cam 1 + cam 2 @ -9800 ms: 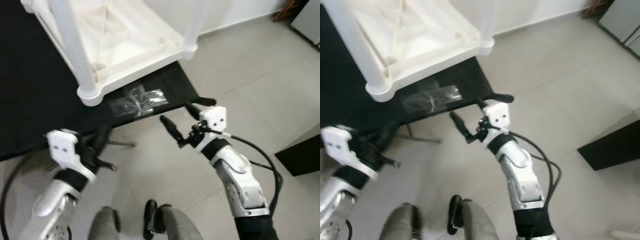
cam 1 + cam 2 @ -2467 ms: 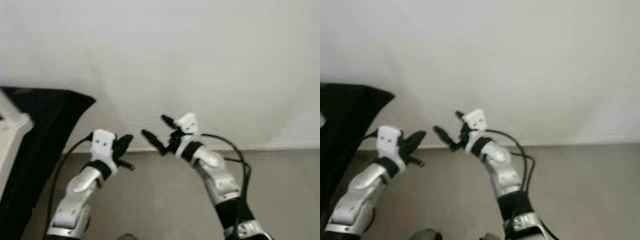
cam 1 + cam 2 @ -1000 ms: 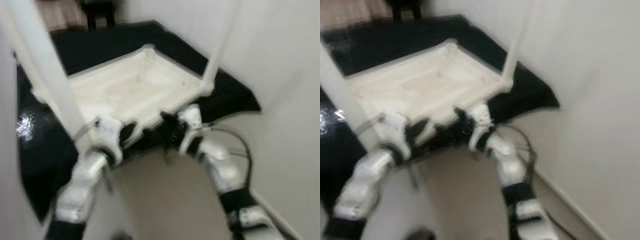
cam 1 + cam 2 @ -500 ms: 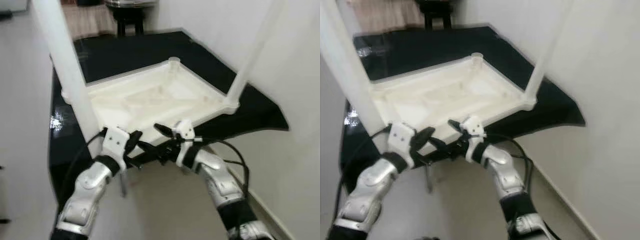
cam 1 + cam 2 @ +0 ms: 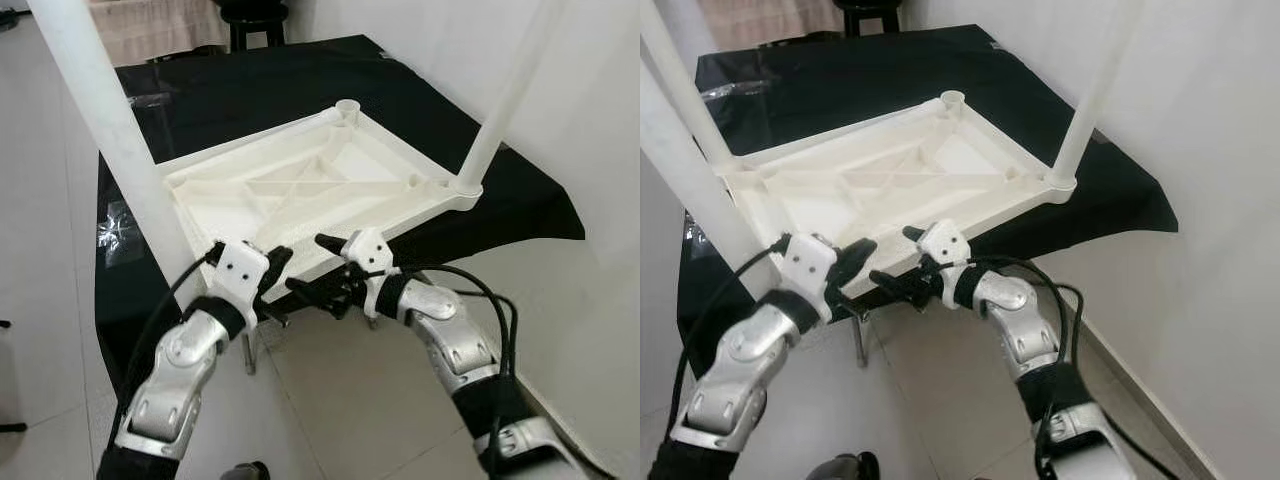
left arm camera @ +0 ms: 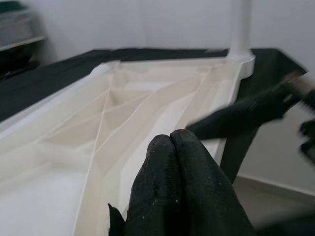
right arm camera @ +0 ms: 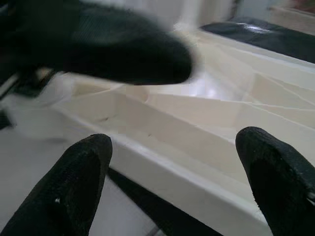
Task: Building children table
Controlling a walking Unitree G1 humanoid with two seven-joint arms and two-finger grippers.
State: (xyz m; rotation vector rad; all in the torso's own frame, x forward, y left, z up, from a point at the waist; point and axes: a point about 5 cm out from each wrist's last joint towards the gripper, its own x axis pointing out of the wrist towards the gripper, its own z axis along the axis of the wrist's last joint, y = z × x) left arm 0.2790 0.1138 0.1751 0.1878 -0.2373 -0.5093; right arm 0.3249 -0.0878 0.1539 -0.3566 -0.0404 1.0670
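Note:
A white plastic children's table [image 5: 300, 190] lies upside down on a black-clothed table [image 5: 500, 205]. White legs stand up from it: one at its near left corner [image 5: 115, 150], one at its right corner [image 5: 505, 100]. The far corner has a bare round socket [image 5: 347, 105]. Both grippers hover side by side just in front of the white table's near edge. My left gripper [image 5: 275, 262] is shut with nothing in it, fingertips pressed together [image 6: 172, 145]. My right gripper [image 5: 312, 268] is open and points left toward it; its fingers [image 7: 83, 167] frame the white rim [image 7: 172, 147].
A white wall [image 5: 590, 150] runs close along the right. Tiled floor [image 5: 330, 400] lies below the arms, with thin metal table legs [image 5: 248, 350] under the cloth's near edge. A crinkled clear bag [image 5: 115, 225] lies on the cloth at left; a dark stool [image 5: 250, 15] stands behind.
The camera has swung from the wall back onto the upside-down table and steadied. Both grippers stay in front of its near edge, left shut, right open.

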